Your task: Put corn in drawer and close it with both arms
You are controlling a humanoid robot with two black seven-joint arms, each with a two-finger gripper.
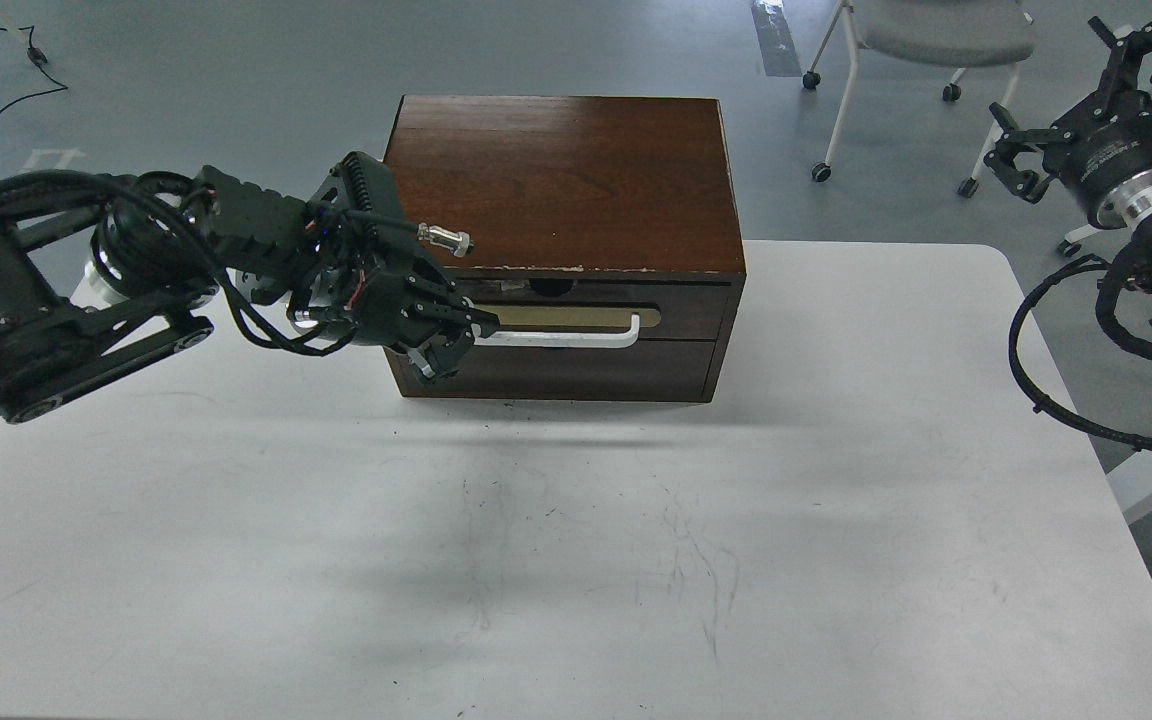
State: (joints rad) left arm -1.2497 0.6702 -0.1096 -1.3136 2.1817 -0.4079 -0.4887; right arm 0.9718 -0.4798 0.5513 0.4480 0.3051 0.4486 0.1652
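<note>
The drawer sits pushed in, its dark front flush with the brown cabinet. Its white bar handle lies on a tan plate. My left gripper is at the handle's left end, its fingers shut, against the drawer front. My right gripper is raised at the far right, beyond the table edge, prongs spread and empty. The corn is out of view.
The cabinet stands at the back middle of a white table. A plain brown panel lies below the drawer. A wheeled chair stands on the floor behind. Black cables hang by my right arm.
</note>
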